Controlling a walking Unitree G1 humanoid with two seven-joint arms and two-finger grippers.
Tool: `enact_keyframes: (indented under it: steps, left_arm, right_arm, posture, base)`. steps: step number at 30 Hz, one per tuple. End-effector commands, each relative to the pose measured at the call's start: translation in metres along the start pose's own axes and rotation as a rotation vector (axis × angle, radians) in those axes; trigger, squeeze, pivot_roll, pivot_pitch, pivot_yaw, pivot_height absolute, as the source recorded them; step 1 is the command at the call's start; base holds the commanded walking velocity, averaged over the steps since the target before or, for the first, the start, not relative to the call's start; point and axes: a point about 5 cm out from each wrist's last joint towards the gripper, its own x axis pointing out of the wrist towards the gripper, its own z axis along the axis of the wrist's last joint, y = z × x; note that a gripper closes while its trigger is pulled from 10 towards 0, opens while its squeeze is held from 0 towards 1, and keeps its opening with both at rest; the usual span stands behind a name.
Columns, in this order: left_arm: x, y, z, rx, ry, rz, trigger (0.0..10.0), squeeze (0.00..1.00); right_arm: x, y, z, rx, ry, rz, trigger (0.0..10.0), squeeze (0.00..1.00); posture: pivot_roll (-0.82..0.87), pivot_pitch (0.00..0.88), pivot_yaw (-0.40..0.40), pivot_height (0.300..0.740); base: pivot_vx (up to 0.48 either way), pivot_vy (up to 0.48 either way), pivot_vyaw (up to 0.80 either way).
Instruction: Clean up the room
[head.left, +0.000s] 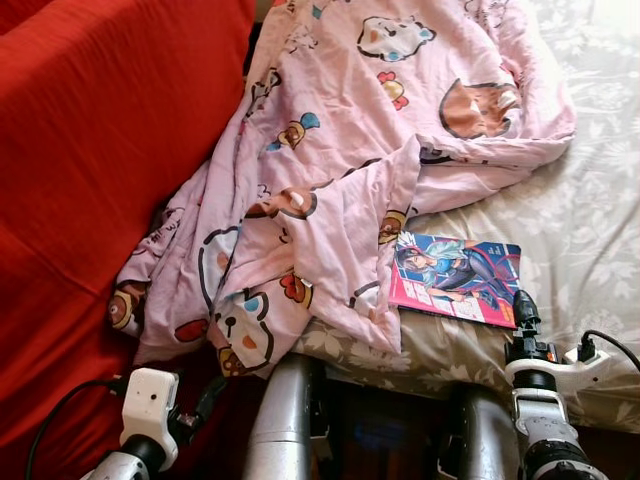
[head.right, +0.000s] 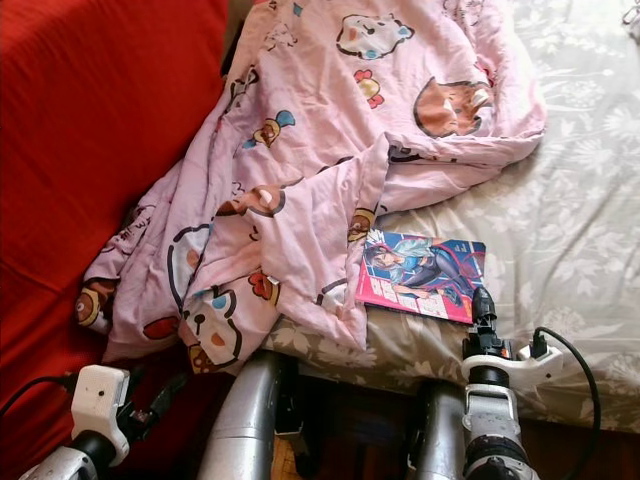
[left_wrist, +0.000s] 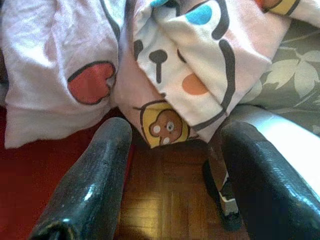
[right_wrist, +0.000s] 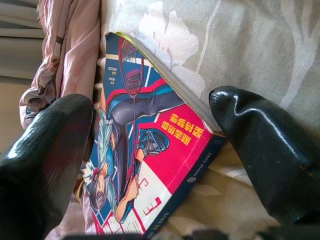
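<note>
Comic book (head.left: 456, 279) with a pink and blue cover lies on the bed (head.left: 590, 200), near its front edge, just beside a rumpled pink cartoon blanket (head.left: 330, 170). Right gripper (right_wrist: 155, 165) has its fingers spread wide around the book's corner. Left gripper (left_wrist: 170, 185), fingers also wide, hangs low by the blanket's drooping edge.

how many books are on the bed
1: a comic book lies flat on the floral sheet, beside the pink blanket, with the right gripper open around it. The blanket may hide more.
</note>
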Motion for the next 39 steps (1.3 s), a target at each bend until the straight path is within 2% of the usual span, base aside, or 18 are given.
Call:
enact_keyframes:
  steps: [1,6,9,13,19,26,30,34,39]
  left_arm:
    - [-0.008,0.006,-0.006,0.020,0.048,0.011,10.0,0.00]
    - [-0.014,0.005,-0.007,0.020,0.055,0.013,10.0,0.00]
    - [-0.020,0.005,-0.008,0.023,0.067,0.018,10.0,0.00]
    - [-0.027,0.005,-0.009,0.027,0.078,0.026,10.0,0.00]
    - [-0.030,0.004,-0.009,0.031,0.081,0.023,10.0,0.00]
    - [-0.031,0.001,-0.009,0.032,0.084,0.017,10.0,0.00]
    - [-0.032,0.000,-0.009,0.032,0.086,0.016,10.0,0.00]
    - [-0.033,-0.003,-0.010,0.031,0.090,0.006,10.0,0.00]
    - [-0.034,-0.003,-0.010,0.032,0.093,0.004,10.0,0.00]
  right_arm:
    - [-0.018,-0.020,-0.007,0.033,0.021,-0.104,10.0,0.00]
    - [-0.019,-0.021,-0.013,0.041,0.045,-0.111,10.0,0.00]
    - [-0.021,-0.022,-0.022,0.077,0.063,-0.123,10.0,0.00]
    - [-0.029,-0.029,-0.031,0.084,0.087,-0.187,10.0,0.00]
    - [-0.030,-0.028,-0.040,0.113,0.128,-0.182,10.0,0.00]
    - [-0.031,-0.026,-0.049,0.102,0.193,-0.179,10.0,0.00]
    - [-0.032,-0.023,-0.064,0.093,0.301,-0.178,10.0,0.00]
    - [-0.034,-0.017,-0.080,0.043,0.401,-0.135,10.0,0.00]
    - [-0.033,-0.016,-0.079,0.050,0.385,-0.123,10.0,0.00]
  posture:
    - [0.29,0.353,0.193,0.590]
    - [0.30,0.367,0.192,0.590]
    - [0.32,0.380,0.191,0.590]
    - [0.34,0.385,0.192,0.590]
    - [0.34,0.398,0.191,0.590]
    - [0.34,0.400,0.186,0.590]
    - [0.34,0.401,0.181,0.590]
    - [0.34,0.401,0.179,0.590]
    - [0.34,0.400,0.178,0.590]
  base:
    - [0.000,0.000,0.00]
    - [0.000,0.000,0.00]
    - [0.000,0.000,0.00]
    - [0.000,0.000,0.00]
    - [0.000,0.000,0.00]
    - [0.000,0.000,0.00]
    - [0.000,0.000,0.00]
    - [0.000,0.000,0.00]
    - [0.000,0.000,0.00]
